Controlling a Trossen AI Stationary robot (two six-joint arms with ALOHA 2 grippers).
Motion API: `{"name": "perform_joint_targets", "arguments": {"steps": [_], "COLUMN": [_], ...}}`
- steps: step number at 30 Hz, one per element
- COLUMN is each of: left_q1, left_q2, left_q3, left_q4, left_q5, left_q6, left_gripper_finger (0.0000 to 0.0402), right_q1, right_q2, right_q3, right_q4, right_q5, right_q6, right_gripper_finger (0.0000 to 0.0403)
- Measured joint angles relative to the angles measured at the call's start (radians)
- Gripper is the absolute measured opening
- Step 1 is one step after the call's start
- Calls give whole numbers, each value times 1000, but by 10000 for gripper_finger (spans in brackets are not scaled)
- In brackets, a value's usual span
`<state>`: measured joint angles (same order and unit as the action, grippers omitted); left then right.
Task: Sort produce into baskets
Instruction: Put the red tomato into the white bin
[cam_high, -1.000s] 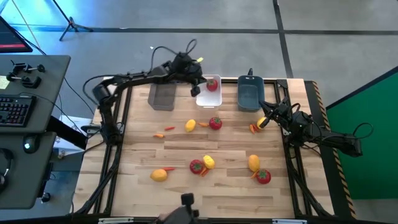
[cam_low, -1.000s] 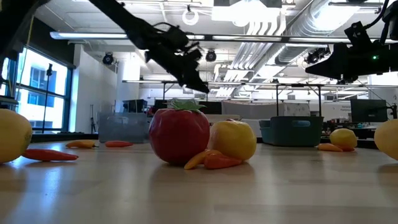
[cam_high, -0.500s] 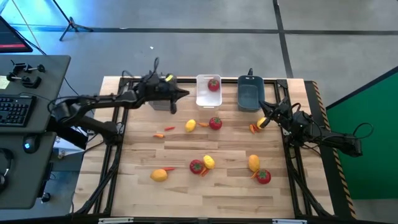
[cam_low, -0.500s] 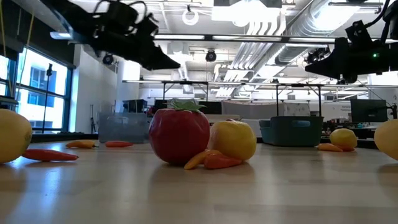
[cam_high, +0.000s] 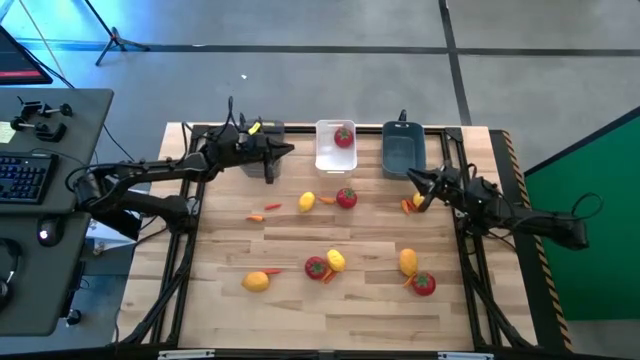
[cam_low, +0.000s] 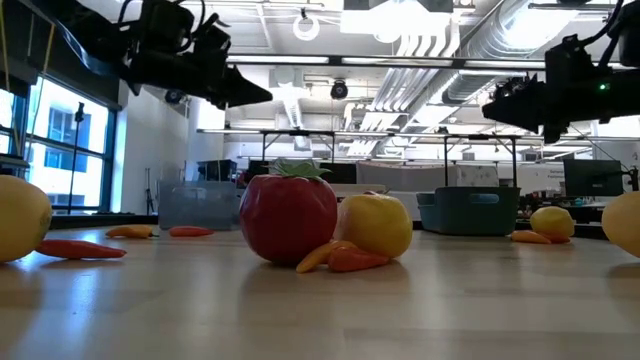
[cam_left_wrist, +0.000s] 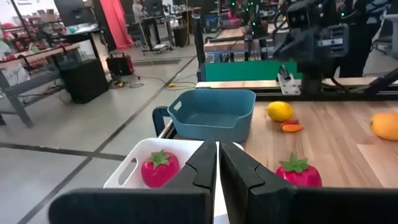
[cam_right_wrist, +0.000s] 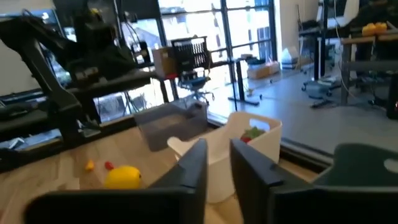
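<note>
Four tomatoes (cam_high: 346, 198), five lemons (cam_high: 306, 202), three baskets (cam_high: 402, 151), several carrot pieces (cam_high: 273, 207).

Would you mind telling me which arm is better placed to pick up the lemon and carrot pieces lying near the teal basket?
The right. Its gripper hovers almost over that lemon and carrot pieces, while the left gripper sits by the grey basket, far across the table.

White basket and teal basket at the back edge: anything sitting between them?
Nothing. In the high view, the gap between the white basket and the teal basket is bare table; the left wrist view shows the same.
</note>
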<state>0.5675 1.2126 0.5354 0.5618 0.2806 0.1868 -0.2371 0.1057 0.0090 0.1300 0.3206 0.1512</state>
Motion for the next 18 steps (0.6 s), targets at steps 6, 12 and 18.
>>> {"name": "perform_joint_targets", "arguments": {"steps": [6,12,18], "left_q1": [17,43,44], "left_q2": [0,0,0], "left_q3": [0,0,0], "left_q4": [11,12,0], "left_q5": [-6,-8,-8], "left_q6": [0,24,1], "left_gripper_finger": [5,5,5], "right_q1": [0,0,0], "right_q2": [188,437,693], "right_q3": [0,37,137], "right_q4": [128,267,309], "right_q5": [-16,-68,-78], "right_q6": [11,76,77], "right_gripper_finger": [193,250,252]}}
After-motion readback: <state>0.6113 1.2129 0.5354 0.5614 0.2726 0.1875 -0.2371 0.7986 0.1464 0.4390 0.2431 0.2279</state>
